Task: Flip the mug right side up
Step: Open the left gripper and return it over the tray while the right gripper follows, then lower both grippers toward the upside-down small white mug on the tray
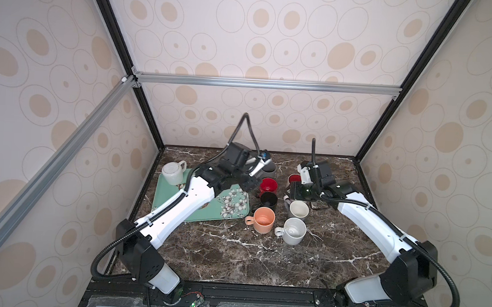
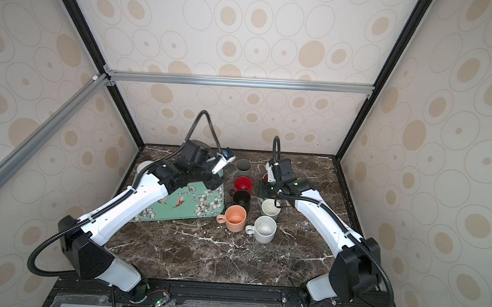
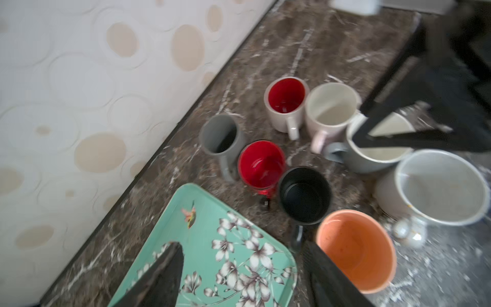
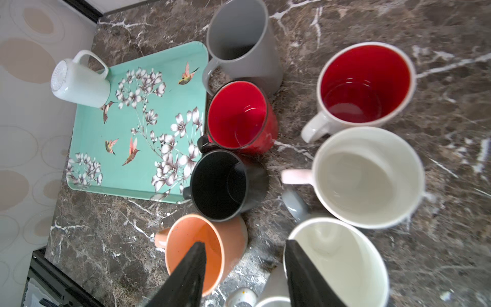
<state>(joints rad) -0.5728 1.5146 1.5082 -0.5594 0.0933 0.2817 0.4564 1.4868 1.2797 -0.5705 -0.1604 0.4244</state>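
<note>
White mug (image 1: 173, 171) stands upside down on teal tray (image 4: 87, 133), far left. Left gripper (image 3: 244, 281) and right gripper (image 4: 244, 279) both hover open, empty.

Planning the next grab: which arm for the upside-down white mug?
Left, likely. The white mug sits on the tray's far corner, on the left arm's side; the left pincer is open, empty. Right pincer hangs over upright mugs.

Left fingers (image 3: 159, 279) and right fingers (image 4: 186, 273) both hang spread apart, pointing downward.
</note>
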